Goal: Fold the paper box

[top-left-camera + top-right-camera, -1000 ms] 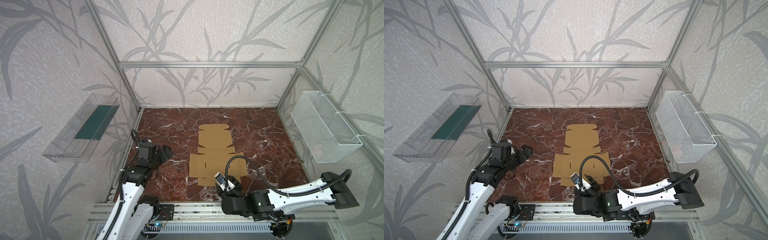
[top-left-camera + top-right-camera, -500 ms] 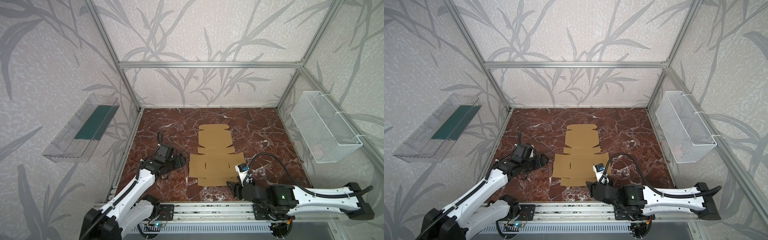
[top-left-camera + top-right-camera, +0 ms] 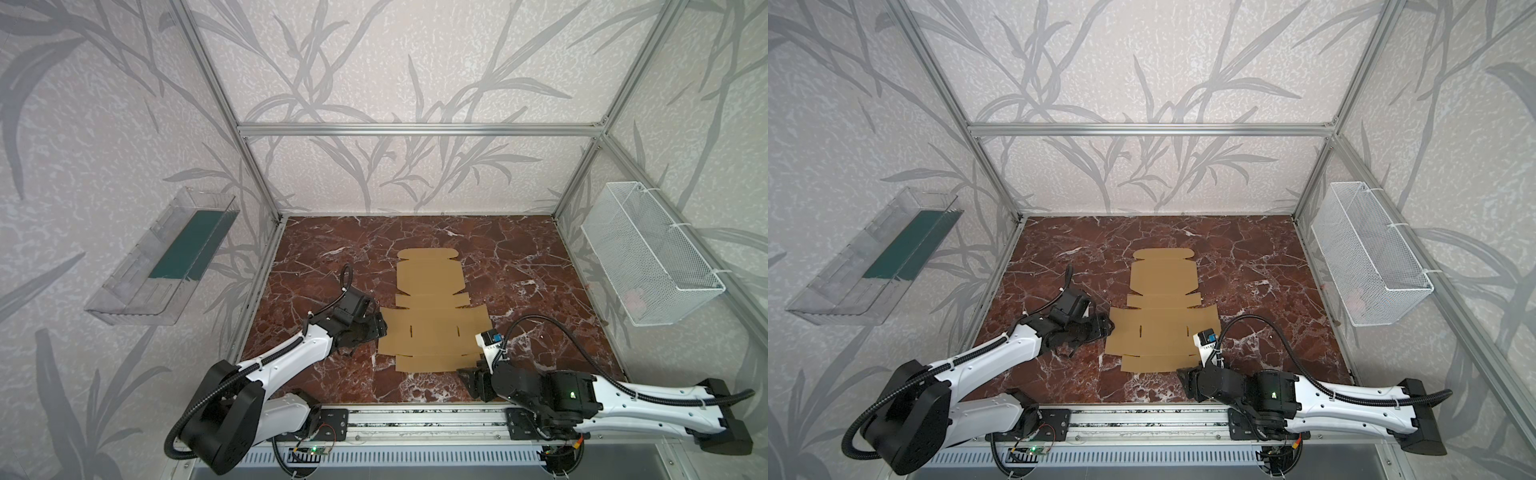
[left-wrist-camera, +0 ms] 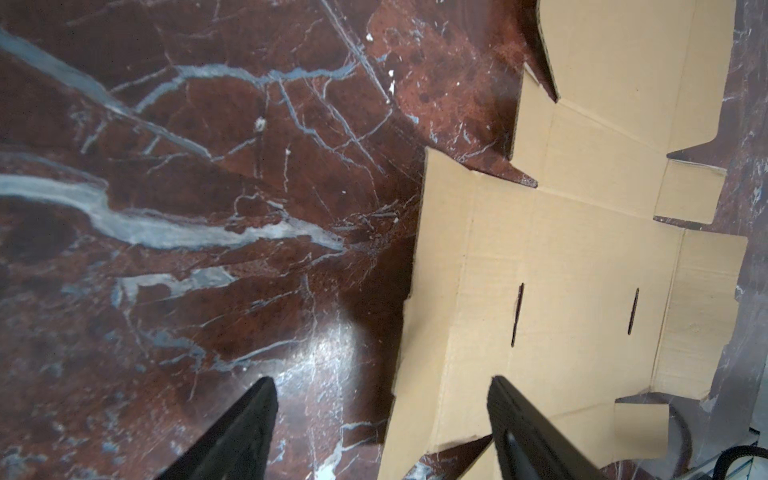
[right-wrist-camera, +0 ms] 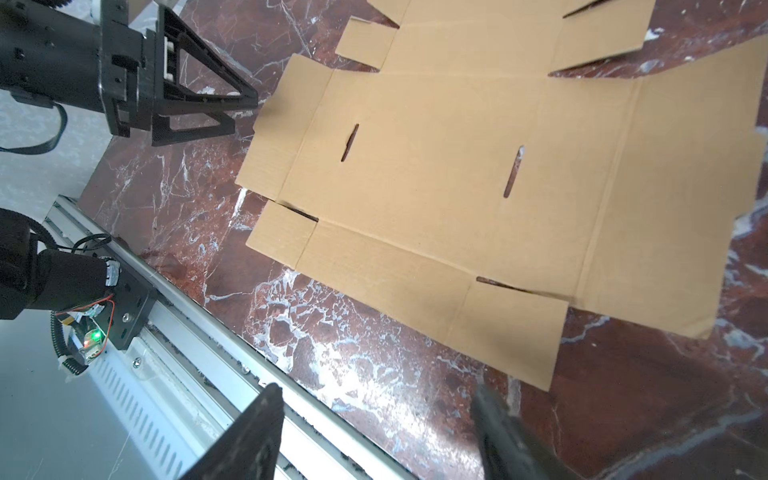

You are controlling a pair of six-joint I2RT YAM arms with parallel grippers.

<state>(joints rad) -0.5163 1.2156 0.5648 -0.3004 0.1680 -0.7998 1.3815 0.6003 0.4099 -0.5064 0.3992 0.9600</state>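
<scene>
Tan cardboard, the paper box (image 3: 432,328) lies flat mid-table as before. Since a second ago we see the left gripper (image 3: 379,328) has reached its left flap, and the right gripper (image 3: 471,376) has swung to its front right corner. Only the left wrist view shows spread fingers (image 4: 249,424) straddling the flap's edge. The right wrist view shows the right jaws spread over the bare marble table (image 5: 374,353), just short of the sheet.

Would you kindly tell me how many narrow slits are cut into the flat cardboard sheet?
2. Both lie in the paper box's wide central panel: the left slit and the right slit, parallel, either side of its middle. No others show in any view.
</scene>
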